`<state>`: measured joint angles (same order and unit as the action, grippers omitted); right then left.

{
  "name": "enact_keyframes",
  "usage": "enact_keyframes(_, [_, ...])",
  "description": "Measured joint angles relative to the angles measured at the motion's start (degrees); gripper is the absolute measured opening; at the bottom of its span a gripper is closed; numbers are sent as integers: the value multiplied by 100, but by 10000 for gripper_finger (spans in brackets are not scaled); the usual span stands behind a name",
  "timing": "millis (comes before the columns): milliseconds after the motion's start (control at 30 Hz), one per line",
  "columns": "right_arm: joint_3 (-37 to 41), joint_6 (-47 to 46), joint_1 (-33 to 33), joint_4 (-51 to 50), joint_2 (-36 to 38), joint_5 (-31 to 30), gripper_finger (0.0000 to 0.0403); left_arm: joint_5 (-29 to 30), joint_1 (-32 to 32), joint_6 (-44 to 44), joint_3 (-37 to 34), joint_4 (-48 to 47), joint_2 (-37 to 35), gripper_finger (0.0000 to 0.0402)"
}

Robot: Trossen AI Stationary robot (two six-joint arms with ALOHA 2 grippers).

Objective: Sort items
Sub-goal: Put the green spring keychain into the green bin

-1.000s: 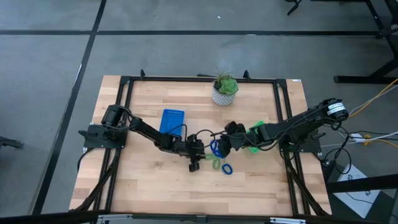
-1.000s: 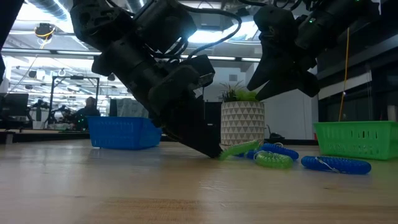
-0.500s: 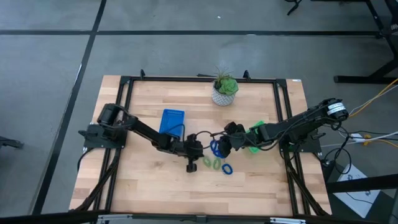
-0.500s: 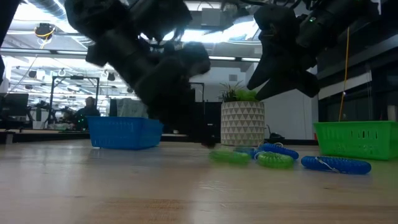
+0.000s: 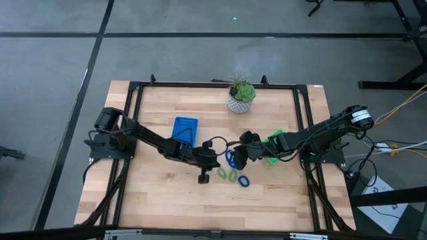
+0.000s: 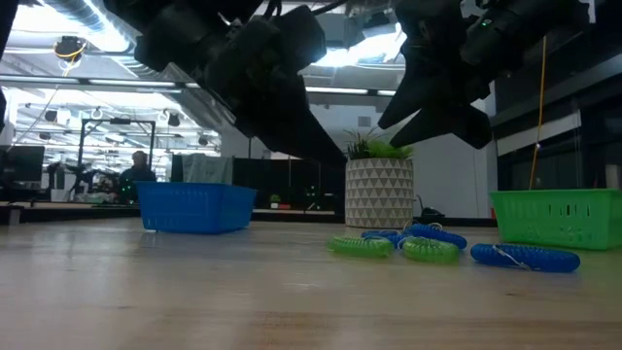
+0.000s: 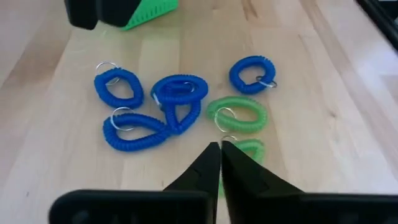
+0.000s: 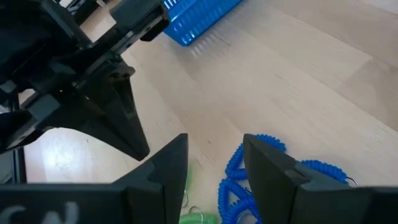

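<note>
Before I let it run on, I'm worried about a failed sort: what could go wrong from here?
The left hand is shut on nothing above the green rings, so it may carry nothing to the green tray. The blue rings overlap; one grab could drag several. The right hand hovers close by; the arms could collide.

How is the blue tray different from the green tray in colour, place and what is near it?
The blue tray is blue and lies on the left half of the table; the green tray is green and lies on the right half. The left arm and its cable partly hide the blue tray in the high view, while the right arm partly hides the green tray there. Both are small ribbed baskets resting on the wooden table.
</note>
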<state>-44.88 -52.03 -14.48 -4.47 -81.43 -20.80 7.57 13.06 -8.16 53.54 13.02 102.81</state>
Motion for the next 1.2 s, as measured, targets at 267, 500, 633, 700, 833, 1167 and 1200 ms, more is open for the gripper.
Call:
enact_keyframes(267, [0,82,-1,-6,0,145,152,-245,-4,507,12,100,125,90])
enact_keyframes(500, [0,345,0,-13,0,226,152,-183,-5,1006,11,822,507,147])
enact_keyframes(633, [0,472,0,-13,0,295,152,-244,-46,1095,15,986,705,150])
enact_keyframes(700, [0,489,0,-14,0,295,152,-292,-81,1095,15,999,810,146])
enact_keyframes(833, [0,498,5,-21,0,293,152,-348,-94,1103,12,980,1071,137])
enact_keyframes(1167, [0,492,5,-15,0,289,152,-207,-94,970,31,1062,1285,112])
enact_keyframes(1200, [0,490,5,-13,0,289,152,-189,-94,897,31,1054,1285,107])
